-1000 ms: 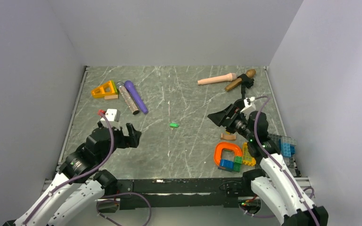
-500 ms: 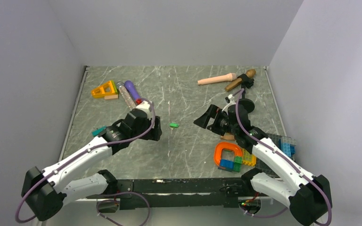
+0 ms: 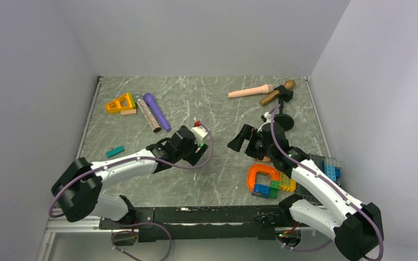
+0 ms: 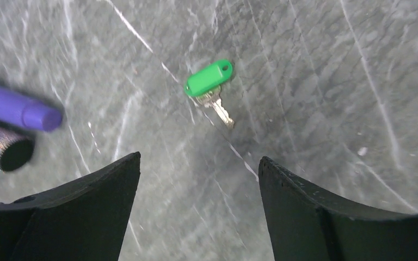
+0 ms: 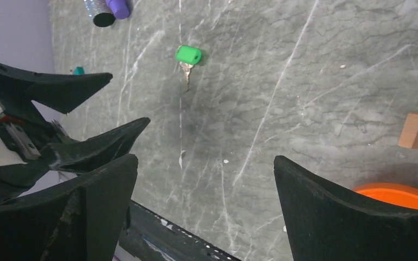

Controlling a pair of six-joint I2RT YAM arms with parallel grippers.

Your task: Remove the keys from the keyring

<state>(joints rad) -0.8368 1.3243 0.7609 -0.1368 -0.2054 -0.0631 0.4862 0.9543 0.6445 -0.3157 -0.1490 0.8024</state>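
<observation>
On table (image 4: 332, 109) just ahead of left gripper (image 4: 200, 157), green key (image 4: 209, 79)

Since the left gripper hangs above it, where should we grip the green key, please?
Pinch the green key by its plastic head, from straight above, left gripper across the long sides: it lies flat, and the metal blade is thinner.
</observation>
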